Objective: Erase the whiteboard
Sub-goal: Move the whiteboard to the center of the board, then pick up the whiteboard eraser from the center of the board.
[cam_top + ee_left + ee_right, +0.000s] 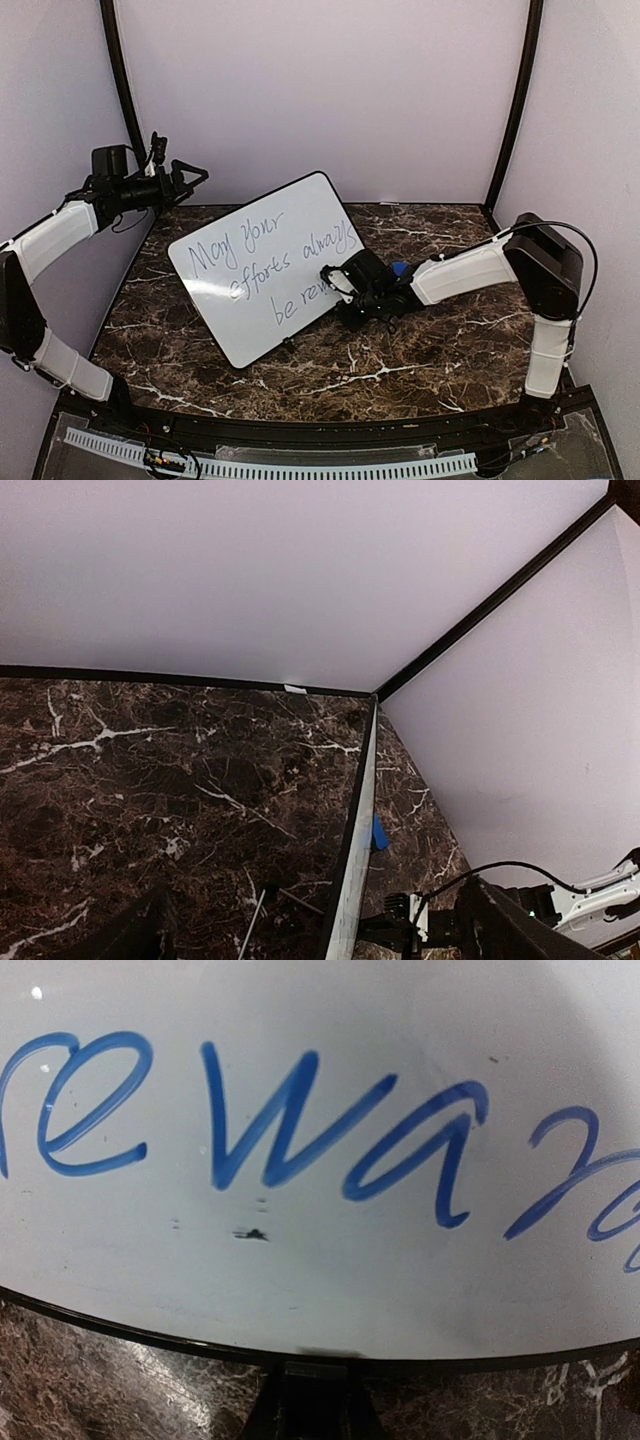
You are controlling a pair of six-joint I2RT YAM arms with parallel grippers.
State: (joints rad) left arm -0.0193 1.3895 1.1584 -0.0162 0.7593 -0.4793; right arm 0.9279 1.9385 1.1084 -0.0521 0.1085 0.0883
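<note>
The whiteboard [262,285] stands tilted at the middle of the table, with blue handwriting across its face. My right gripper [347,287] is shut on the black rim at its right edge. The right wrist view shows the rim [150,1328] pinched at my right gripper [312,1378], under the blue letters on the whiteboard [330,1260]. My left gripper [192,178] hangs open, high at the back left, apart from the board. Its wrist view has the whiteboard [356,855] edge-on between the open fingers, my left gripper [320,920] holding nothing.
A small blue eraser block [400,269] lies just behind the right gripper, and its corner peeks past the board edge as the blue eraser [380,832]. Pale walls with black corner posts [515,100] enclose the dark marble table [420,350]. A thin metal rod [252,925] shows behind the board.
</note>
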